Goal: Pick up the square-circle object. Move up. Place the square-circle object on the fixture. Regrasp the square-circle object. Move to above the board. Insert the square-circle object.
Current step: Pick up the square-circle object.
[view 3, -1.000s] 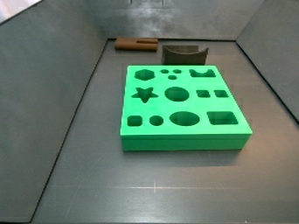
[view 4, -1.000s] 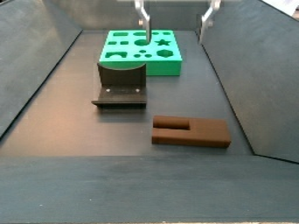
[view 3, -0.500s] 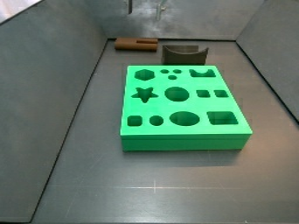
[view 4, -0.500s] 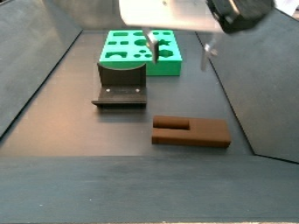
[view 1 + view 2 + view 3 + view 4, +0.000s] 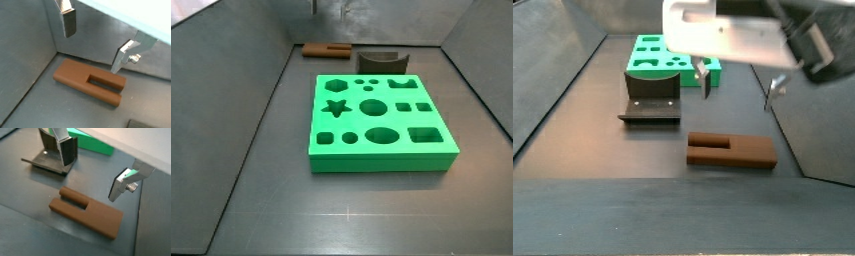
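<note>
Dim, even overhead light, soft shadows, low-resolution frames, blurred claw [image 5: 738, 88] housing up close.

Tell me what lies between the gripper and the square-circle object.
Nothing. In both wrist views the open gripper hangs above the square-circle object with only bare grey floor showing between its fingers and the piece.

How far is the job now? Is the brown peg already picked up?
Nothing is done yet: the peg lies flat on the floor, apart from the fixture and the board. In hand: the gripper hangs open above the peg, its fingers not touching it. Left: grasp, lift, set on the fixture, regrasp, carry to the board, insert.
</note>
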